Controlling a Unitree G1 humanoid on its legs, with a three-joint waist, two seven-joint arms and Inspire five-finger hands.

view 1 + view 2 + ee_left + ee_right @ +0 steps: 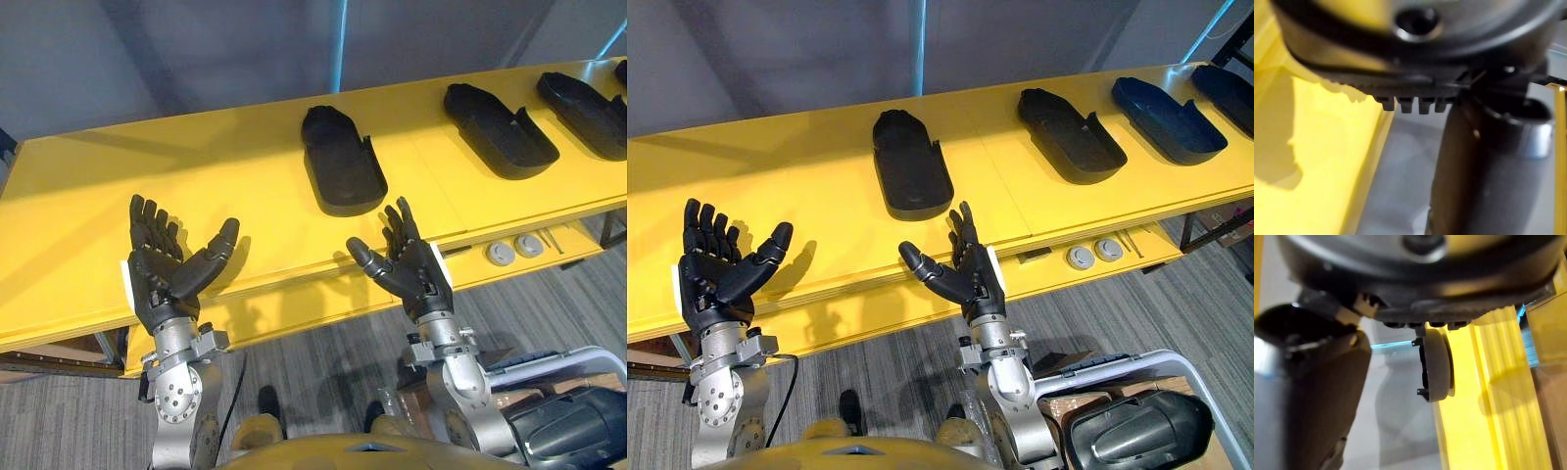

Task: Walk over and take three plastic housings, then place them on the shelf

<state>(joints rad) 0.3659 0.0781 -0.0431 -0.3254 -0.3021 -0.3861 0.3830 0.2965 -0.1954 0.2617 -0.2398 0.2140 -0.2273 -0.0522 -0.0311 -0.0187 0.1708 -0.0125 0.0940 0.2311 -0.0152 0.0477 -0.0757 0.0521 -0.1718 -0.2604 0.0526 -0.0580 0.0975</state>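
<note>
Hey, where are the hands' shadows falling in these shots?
Left eye view: the left hand and right hand each throw a shadow onto the yellow table close by; left wrist view: a broad dark shadow lies on that table.

Long yellow bench (196, 166), running from 9 o'clock across to 2 o'clock. On top, in a row and well apart, hollow side up: nearest housing (341, 160) at 12 o'clock, second housing (500, 127) at 1 o'clock, third housing (585, 113) and fourth housing (1229, 93) toward 2 o'clock. On the lower ledge (480, 276) at 4 o'clock, two grey discs (502, 254) side by side.
</note>
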